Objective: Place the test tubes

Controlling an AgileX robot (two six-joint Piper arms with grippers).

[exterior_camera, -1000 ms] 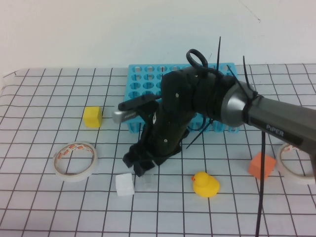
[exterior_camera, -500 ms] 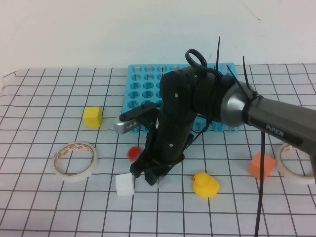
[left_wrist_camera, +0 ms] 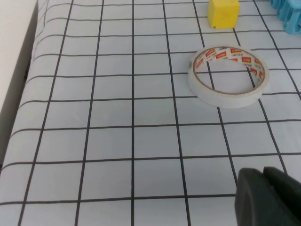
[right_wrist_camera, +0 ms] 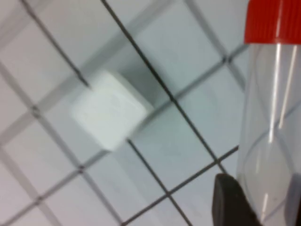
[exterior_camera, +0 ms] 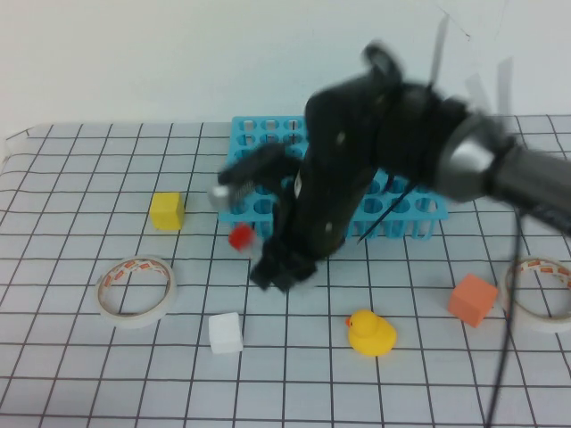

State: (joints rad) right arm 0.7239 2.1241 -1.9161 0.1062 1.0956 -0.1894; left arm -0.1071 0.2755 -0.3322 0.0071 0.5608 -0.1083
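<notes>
A clear test tube (right_wrist_camera: 270, 117) with a red cap (right_wrist_camera: 275, 21) sits between the fingers of my right gripper (right_wrist_camera: 265, 207), which is shut on it. In the high view the cap (exterior_camera: 240, 237) sticks out to the left of the right gripper (exterior_camera: 281, 267), lifted off the table just in front of the blue test tube rack (exterior_camera: 254, 143). The arm hides most of the rack's middle. My left gripper (left_wrist_camera: 265, 188) is shut and empty, low over the table's left side.
A white cube (exterior_camera: 225, 333) lies just below the held tube. A yellow cube (exterior_camera: 167, 211) and a tape roll (exterior_camera: 136, 291) are at the left. A yellow duck (exterior_camera: 370, 333), an orange cube (exterior_camera: 472, 299) and a second tape roll (exterior_camera: 540, 292) lie at the right.
My right gripper closed on the red-capped tube near the white cube, then lifted it off the table and back toward the rack. The left arm has not moved.
</notes>
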